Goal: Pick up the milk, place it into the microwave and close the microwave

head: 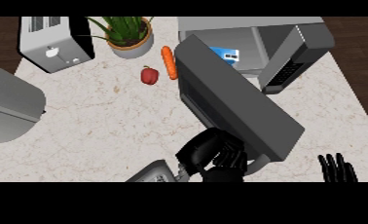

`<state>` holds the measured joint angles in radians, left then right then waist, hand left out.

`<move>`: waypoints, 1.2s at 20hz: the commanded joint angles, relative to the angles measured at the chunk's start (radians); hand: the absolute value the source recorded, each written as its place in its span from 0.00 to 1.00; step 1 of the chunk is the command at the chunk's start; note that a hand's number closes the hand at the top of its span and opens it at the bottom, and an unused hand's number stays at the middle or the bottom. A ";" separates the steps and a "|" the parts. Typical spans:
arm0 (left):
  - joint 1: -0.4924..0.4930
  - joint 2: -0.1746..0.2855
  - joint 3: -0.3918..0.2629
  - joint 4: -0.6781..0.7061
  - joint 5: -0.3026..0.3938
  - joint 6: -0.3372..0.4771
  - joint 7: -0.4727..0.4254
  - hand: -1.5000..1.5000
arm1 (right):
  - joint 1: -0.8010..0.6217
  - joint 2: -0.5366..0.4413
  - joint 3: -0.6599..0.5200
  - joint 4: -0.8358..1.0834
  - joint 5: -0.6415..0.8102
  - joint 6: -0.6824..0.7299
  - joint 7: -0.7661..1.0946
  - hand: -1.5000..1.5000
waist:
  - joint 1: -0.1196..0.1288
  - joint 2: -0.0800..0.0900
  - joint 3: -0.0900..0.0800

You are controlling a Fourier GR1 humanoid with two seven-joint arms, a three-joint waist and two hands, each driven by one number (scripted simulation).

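Status: the milk carton (224,55) already stands inside the microwave (248,28). It lies ahead of the left hand (211,154), on the far side of the open microwave door (237,101). Only a blue-and-white part of it shows past the door's top edge.

Left hand: fingers curled inward, with no object visible inside them. The hand sits against the near, free end of the door. Whether it grips that edge or only bears on it cannot be determined.

Right hand (338,168): resting with straight fingers pointing up, well apart to the right of the left hand, holding nothing.

Key relation: the door's long axis runs from its hinge, far ahead of the left hand, diagonally back to the free end at that hand. The left hand is clearly the nearer one. The remaining step is judged to be closing: drive the free end away from the hand and rightward, toward the cavity opening.
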<state>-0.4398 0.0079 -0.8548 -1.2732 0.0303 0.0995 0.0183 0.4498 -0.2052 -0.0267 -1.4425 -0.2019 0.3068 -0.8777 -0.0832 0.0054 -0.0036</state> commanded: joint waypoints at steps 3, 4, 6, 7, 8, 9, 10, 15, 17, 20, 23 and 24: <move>-0.078 -0.007 -0.139 0.103 0.158 0.174 -0.030 1.00 | 0.019 -0.030 0.053 -0.149 -0.042 0.083 0.020 0.00 | -0.052 0.011 -0.001; -0.107 -0.007 -0.139 0.112 0.180 0.209 -0.040 1.00 | 0.048 -0.036 0.059 -0.165 -0.039 0.078 0.023 0.00 | -0.058 0.011 0.000; -0.132 -0.007 -0.114 0.142 0.222 0.233 -0.069 1.00 | 0.044 -0.045 0.075 -0.193 -0.045 0.084 0.035 0.00 | -0.084 0.019 -0.001; -0.141 -0.007 -0.097 0.125 0.258 0.239 -0.087 0.00 | 0.042 -0.056 0.068 -0.224 -0.061 0.084 0.045 0.00 | -0.101 0.021 -0.003; -0.169 -0.007 -0.075 0.137 0.284 0.258 -0.116 0.00 | 0.039 -0.061 0.062 -0.240 -0.074 0.075 0.067 0.00 | -0.091 0.022 -0.003; -0.163 -0.007 -0.099 0.130 0.296 0.285 -0.135 0.00 | 0.047 -0.062 0.080 -0.248 -0.062 0.072 0.076 0.00 | -0.104 0.023 -0.003; -0.188 -0.007 -0.061 0.136 0.327 0.284 -0.134 0.00 | 0.045 -0.073 0.069 -0.261 -0.076 0.072 0.079 0.00 | -0.123 0.028 -0.004; -0.255 -0.007 -0.007 0.225 0.374 0.387 -0.189 0.00 | 0.057 -0.088 0.108 -0.313 -0.099 0.097 0.108 0.00 | -0.140 0.035 -0.003; -0.274 -0.007 -0.004 0.229 0.408 0.419 -0.209 1.00 | 0.050 -0.111 0.090 -0.326 -0.124 0.106 0.120 0.00 | -0.156 0.039 -0.002; -0.333 -0.008 0.031 0.262 0.463 0.421 -0.226 1.00 | 0.055 -0.119 0.109 -0.363 -0.138 0.109 0.152 0.00 | -0.174 0.048 -0.003; -0.362 -0.008 0.065 0.272 0.527 0.419 -0.260 1.00 | 0.071 -0.148 0.115 -0.400 -0.139 0.126 0.158 0.00 | -0.208 0.052 -0.005; -0.363 -0.008 0.072 0.289 0.544 0.421 -0.268 1.00 | 0.067 -0.130 0.136 -0.409 -0.152 0.123 0.166 0.00 | -0.211 0.059 -0.004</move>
<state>-0.7589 0.0027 -0.8226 -1.0135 0.5120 0.5094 -0.2086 0.5137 -0.3304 0.0895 -1.8148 -0.3329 0.3953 -0.7125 -0.2674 0.0543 -0.0068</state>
